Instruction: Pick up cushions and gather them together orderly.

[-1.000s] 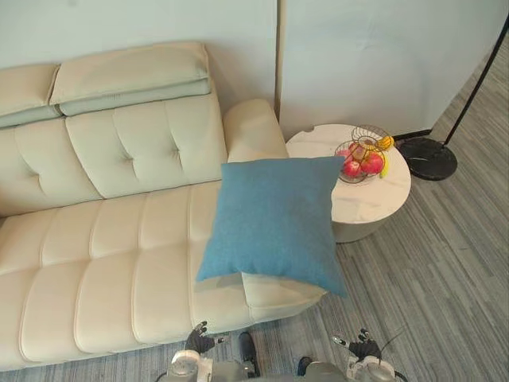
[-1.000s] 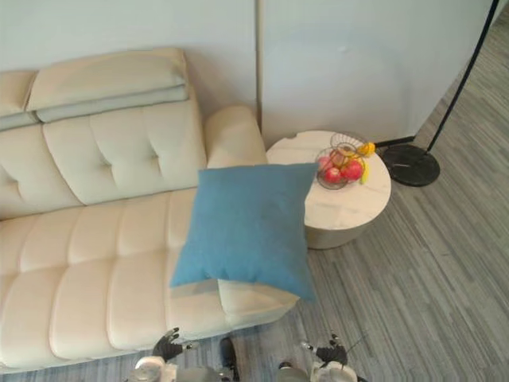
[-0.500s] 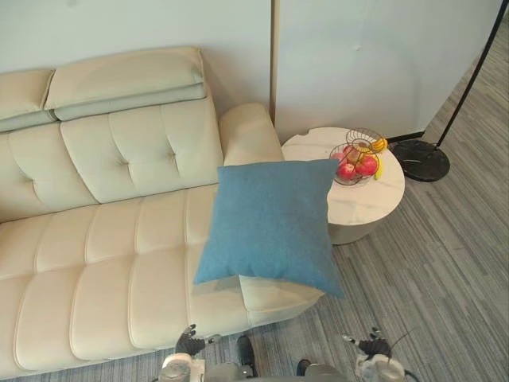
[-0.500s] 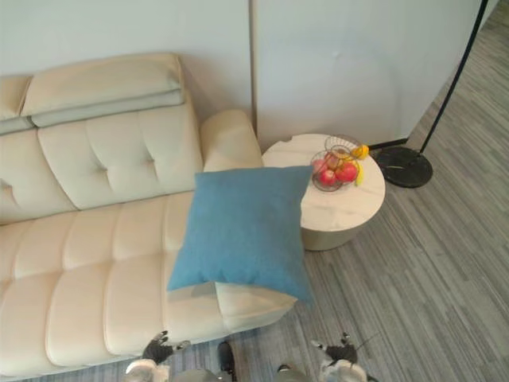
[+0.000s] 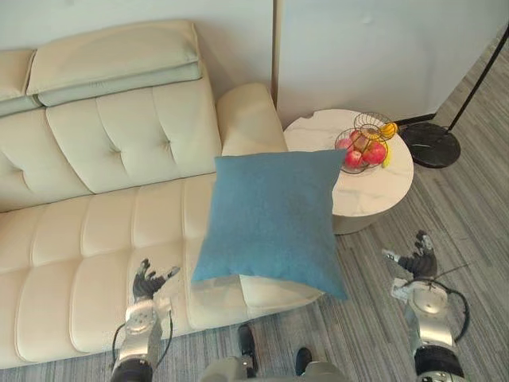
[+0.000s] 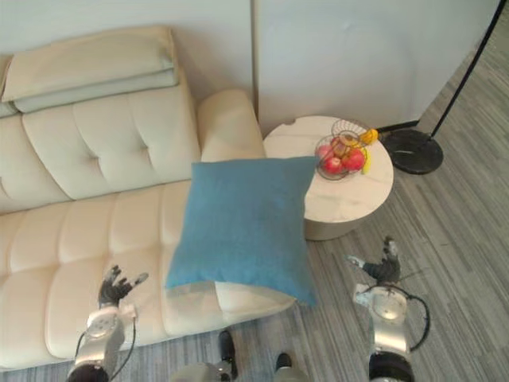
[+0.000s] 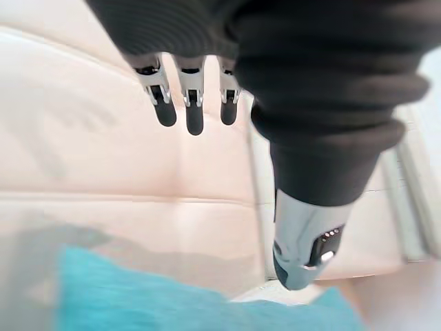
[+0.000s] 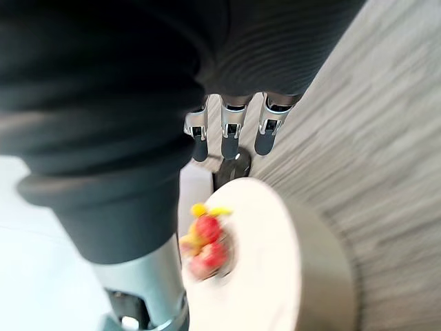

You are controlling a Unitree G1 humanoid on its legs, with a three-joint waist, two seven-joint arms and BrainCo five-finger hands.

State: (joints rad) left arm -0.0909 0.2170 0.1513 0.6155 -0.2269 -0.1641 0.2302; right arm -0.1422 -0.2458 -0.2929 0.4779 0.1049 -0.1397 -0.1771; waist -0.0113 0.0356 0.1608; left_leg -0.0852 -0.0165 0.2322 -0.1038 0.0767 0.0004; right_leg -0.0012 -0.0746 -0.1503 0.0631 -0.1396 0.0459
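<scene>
The blue cushion [image 5: 270,215] lies on the right end of the sofa [image 5: 87,239], its lower right corner jutting past the sofa's right side. Both hands are empty with fingers spread loose: the left hand [image 5: 146,283], over the seat, has it at two o'clock, near its lower corner, while the right hand [image 5: 417,259], over the floor, has it at ten o'clock, farther off. The left wrist view catches blue cloth beyond straight fingers; the right wrist view looks onto the fruit basket [image 8: 205,241] on the round counter [image 8: 269,262].

The left hand [image 5: 147,284] and right hand [image 5: 417,262] had silver, dark-tipped fingers [image 7: 194,114], dark ribbed covers and silver-grey forearms.
</scene>
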